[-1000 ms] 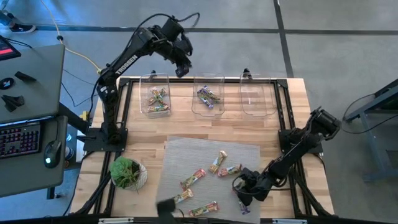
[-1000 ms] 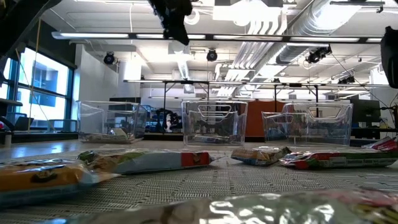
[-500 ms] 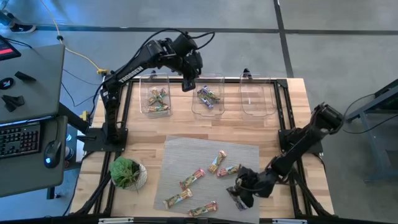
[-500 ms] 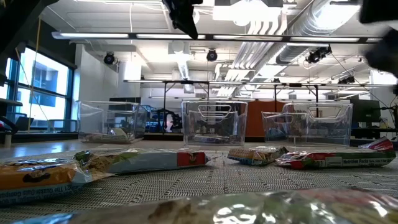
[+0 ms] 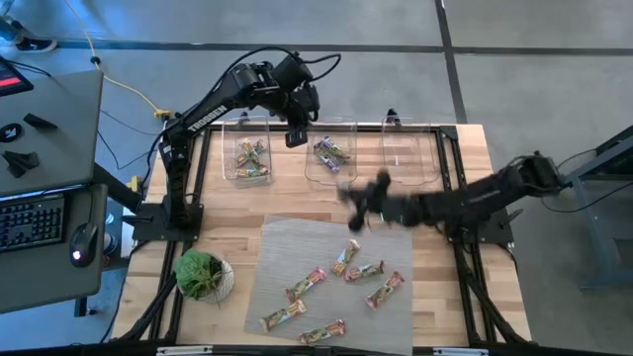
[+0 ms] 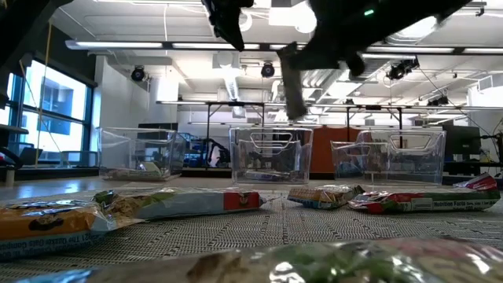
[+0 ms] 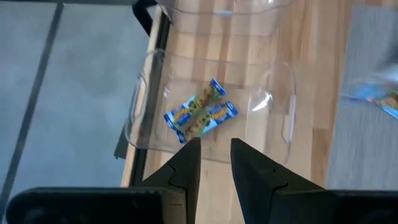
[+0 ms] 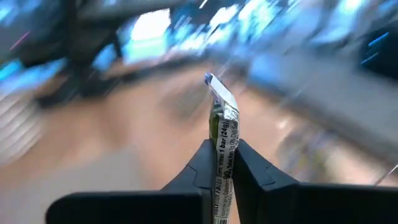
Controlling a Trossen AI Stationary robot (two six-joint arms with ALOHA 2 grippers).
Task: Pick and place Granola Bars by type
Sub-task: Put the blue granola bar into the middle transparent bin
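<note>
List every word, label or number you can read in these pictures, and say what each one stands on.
"1 bar (24g)": on the silver bar clamped in the right gripper, right wrist view.
"TROSSEN": on the left arm's link, high view; small, barely legible.
"Nutrition Facts": on the red-ended bar on the mat, low view.
Printing on the other granola bars is too small or blurred to read.

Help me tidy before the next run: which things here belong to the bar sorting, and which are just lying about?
Job:
granola bars on the mat
one bar in the right pincer
clear bins
left pincer

Lying about:
potted plant
keyboard and mouse
</note>
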